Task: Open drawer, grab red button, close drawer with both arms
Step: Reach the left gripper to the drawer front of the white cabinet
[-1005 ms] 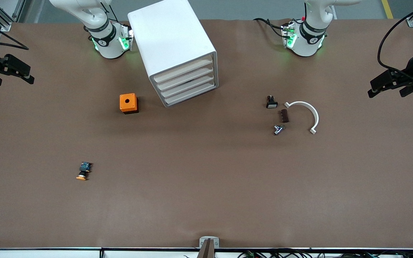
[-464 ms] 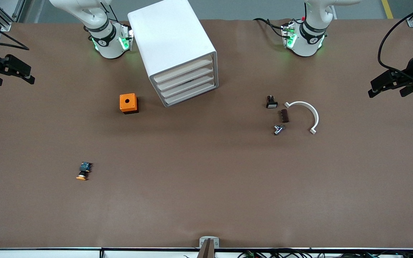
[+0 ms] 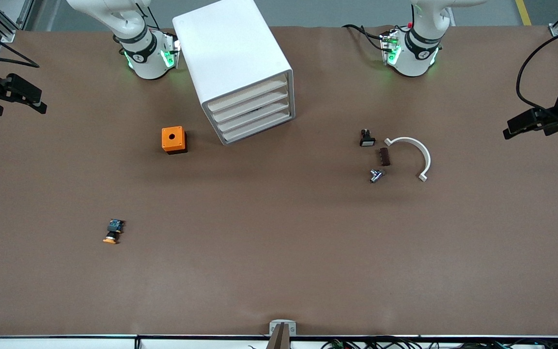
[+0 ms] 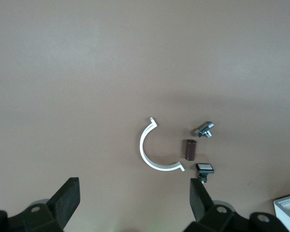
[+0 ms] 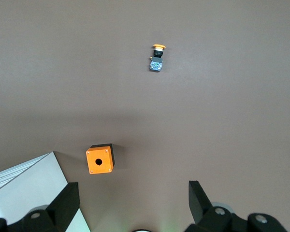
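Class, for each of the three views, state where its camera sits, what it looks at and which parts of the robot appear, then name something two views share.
Front view: high, facing the robots; shows the table, cabinet, both bases, and the left gripper and right gripper at the table's ends.
Left wrist view: looks down past its open fingers at the white curved clip.
Right wrist view: looks down past its open fingers at the orange cube and orange-capped button.
Shared: front and right wrist views both show the orange cube.

On my feed both arms are glossy white with black collar rings and green glowing lights at the bases. Left gripper (image 3: 509,133) and right gripper (image 3: 41,105) are matte black, chunky fingers, black cables looping off.
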Robot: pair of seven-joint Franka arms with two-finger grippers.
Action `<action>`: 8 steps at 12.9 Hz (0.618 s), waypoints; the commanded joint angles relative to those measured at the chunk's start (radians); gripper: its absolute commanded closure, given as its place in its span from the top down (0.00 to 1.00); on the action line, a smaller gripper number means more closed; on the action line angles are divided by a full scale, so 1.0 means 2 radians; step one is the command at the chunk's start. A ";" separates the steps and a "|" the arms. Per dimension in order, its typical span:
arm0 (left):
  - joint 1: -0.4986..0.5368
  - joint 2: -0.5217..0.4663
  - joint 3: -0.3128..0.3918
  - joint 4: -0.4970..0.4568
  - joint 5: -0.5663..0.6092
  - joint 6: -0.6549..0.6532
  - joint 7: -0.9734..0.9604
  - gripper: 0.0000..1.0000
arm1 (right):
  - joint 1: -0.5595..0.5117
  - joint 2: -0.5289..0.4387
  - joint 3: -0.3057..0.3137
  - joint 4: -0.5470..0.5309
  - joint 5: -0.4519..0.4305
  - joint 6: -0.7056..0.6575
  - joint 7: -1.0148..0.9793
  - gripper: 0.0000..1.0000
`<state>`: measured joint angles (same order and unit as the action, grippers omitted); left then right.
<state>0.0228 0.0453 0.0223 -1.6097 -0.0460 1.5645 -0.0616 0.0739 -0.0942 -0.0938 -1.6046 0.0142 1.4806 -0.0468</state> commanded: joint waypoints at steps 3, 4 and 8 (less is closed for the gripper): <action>0.002 0.068 0.000 0.007 0.011 -0.001 0.003 1.00 | -0.002 -0.010 0.000 -0.005 -0.001 -0.001 0.003 1.00; -0.001 0.086 -0.001 0.007 0.011 -0.001 0.000 1.00 | -0.002 -0.010 0.000 -0.005 -0.001 -0.001 0.003 1.00; -0.043 0.140 -0.006 0.009 0.005 -0.004 -0.020 1.00 | -0.005 -0.005 -0.002 0.010 -0.002 -0.001 0.003 1.00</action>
<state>-0.0026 0.2864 0.0123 -1.6112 -0.0461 1.5687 -0.0644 0.0731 -0.0958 -0.0970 -1.6016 0.0141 1.4820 -0.0469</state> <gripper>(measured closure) 0.000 0.000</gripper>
